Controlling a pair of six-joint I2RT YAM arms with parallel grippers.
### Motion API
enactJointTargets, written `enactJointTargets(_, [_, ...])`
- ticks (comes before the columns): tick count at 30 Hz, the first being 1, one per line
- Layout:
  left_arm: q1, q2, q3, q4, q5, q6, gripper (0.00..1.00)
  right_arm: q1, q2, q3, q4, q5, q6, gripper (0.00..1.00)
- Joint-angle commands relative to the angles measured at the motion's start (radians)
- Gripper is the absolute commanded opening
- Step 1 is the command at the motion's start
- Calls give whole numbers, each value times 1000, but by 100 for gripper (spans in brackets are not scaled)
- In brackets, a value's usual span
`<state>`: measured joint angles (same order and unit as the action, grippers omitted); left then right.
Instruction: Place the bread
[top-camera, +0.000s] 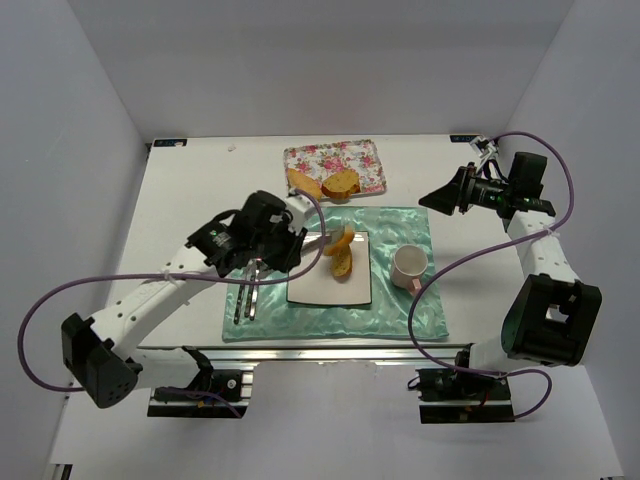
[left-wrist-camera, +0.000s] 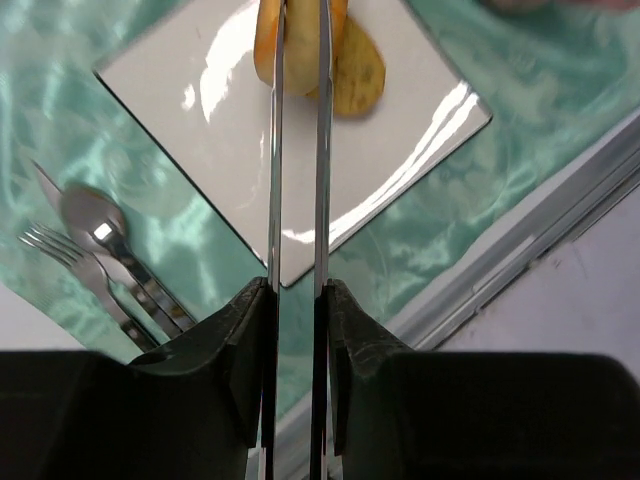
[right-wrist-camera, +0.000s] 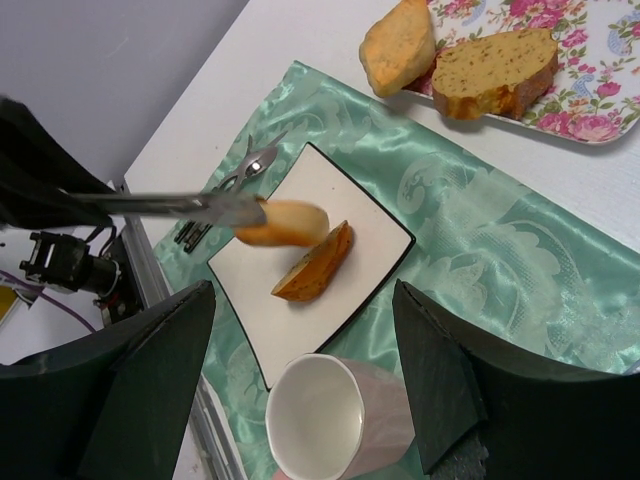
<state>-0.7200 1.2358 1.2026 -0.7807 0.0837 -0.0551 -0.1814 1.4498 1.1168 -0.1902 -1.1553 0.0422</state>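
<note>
Left hand grips tongs holding bread slice over plate

The left arm stretches forward and to the right, and the left gripper is clamped narrowly on the handles of a pair of tongs. The right arm is folded back at its own side. The right gripper points left with its jaws apart, holding nothing.

In tongs, bread slice above white plate
</note>
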Motion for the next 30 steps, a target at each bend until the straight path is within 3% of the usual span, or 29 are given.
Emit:
enactJointTargets(1, [-50,22,-58,-32,-54,-48,0,7,-3,52,-17,-23,-11,77])
enactJointTargets(4, [-59,21,-97,12,-124,-57,0,7,-15,46,-25,-20,-15,77])
enactJointTargets(8, [-65,31,-117,34,-88,-42,1,7,-32,32,-31,-15,-19,77])
enactJointTargets(11, [-90,47,-120,12,-45,-42,23,7,-35,28,-29,-12,-21,77])
enactJointTargets(12, [-99,44,-129,11,-39,-43,37,8,-34,28,-31,-12,-22,77])
enactJointTargets(16, [-108,-8,-147,0,4,-66,53,8,-31,25,-26,-14,-22,77])
enactJointTargets(27, [-114,-70,-169,-55,31,-118,57,8,-17,29,-14,-20,-15,77])
enactJointTargets(30, [-116,-90,-147,-60,-24,-144,57,7,-23,23,-18,-17,-18,77])
